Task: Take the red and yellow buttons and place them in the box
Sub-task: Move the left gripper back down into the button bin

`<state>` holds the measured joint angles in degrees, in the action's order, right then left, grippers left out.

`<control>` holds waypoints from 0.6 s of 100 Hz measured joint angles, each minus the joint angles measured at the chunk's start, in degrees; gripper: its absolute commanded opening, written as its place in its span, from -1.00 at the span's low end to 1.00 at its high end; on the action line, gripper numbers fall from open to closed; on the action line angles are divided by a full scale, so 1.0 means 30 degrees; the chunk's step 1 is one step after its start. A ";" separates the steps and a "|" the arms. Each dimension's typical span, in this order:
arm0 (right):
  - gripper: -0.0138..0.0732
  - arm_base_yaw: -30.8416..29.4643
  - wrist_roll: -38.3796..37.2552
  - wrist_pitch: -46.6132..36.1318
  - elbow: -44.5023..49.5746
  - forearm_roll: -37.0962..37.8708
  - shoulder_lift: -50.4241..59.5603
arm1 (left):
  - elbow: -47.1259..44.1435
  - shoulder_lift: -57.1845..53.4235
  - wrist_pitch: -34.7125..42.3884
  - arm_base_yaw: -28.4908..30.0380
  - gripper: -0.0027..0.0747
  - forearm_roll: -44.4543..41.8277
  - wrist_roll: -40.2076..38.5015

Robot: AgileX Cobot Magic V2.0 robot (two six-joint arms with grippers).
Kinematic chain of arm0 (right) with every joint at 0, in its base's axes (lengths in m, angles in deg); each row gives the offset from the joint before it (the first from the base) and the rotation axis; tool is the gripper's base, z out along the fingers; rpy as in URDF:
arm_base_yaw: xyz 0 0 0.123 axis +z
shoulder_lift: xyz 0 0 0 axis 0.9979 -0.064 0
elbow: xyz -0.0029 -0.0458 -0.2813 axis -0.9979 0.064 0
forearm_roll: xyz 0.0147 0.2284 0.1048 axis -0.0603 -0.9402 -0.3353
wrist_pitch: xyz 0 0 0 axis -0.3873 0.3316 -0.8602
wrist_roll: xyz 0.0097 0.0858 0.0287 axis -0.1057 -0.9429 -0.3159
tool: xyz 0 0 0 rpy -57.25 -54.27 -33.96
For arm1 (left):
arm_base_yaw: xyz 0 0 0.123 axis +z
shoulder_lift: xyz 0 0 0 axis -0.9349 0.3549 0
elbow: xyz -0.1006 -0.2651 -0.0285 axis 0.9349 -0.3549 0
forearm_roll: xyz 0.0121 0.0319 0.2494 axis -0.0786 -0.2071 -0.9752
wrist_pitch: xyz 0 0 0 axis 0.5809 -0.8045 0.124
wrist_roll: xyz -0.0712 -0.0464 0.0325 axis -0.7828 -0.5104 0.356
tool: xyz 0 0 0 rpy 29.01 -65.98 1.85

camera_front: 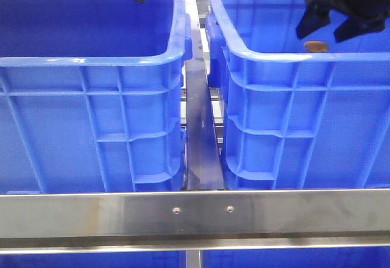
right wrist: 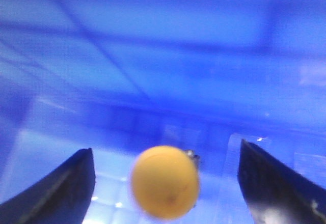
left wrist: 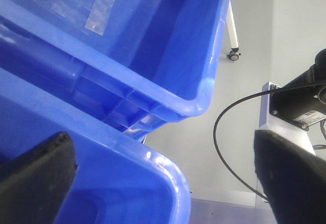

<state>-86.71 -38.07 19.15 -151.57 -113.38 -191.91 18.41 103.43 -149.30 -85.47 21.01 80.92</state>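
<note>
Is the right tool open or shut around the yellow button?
Open. The right tool has its fingers spread wide, with the yellow button between them and touching neither.

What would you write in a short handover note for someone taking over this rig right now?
Right gripper: open, inside the right-hand blue crate, fingers either side of the yellow button, not closed on it.
Left gripper: open, empty, over the rim of the left-hand blue crate.
Red button: not visible in any view.
Done: yellow button let go in the right-hand crate; cannot confirm the red one placed.
Left: back the right gripper away from the yellow button.
</note>
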 measured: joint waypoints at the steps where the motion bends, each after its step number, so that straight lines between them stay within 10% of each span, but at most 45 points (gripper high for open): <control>1: 0.68 0.0000 0.0000 0.0000 0.0072 -0.0044 0.0080 | 0.0000 0.0000 0.0000 0.0000 0.77 0.0000 0.0000; 29: 0.68 0.0000 0.0000 -0.0038 0.3509 -0.0175 0.3851 | 0.0000 0.0000 0.0000 0.0000 0.77 -0.0288 -0.0695; 60: 0.68 0.0000 0.0000 0.0202 0.4244 -0.0216 0.6645 | 0.0000 0.0000 0.1858 0.0000 0.77 -0.6628 -0.8125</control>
<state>-86.71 -38.07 19.76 -138.84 -114.03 -171.97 18.41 103.43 -143.73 -85.47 1.12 56.55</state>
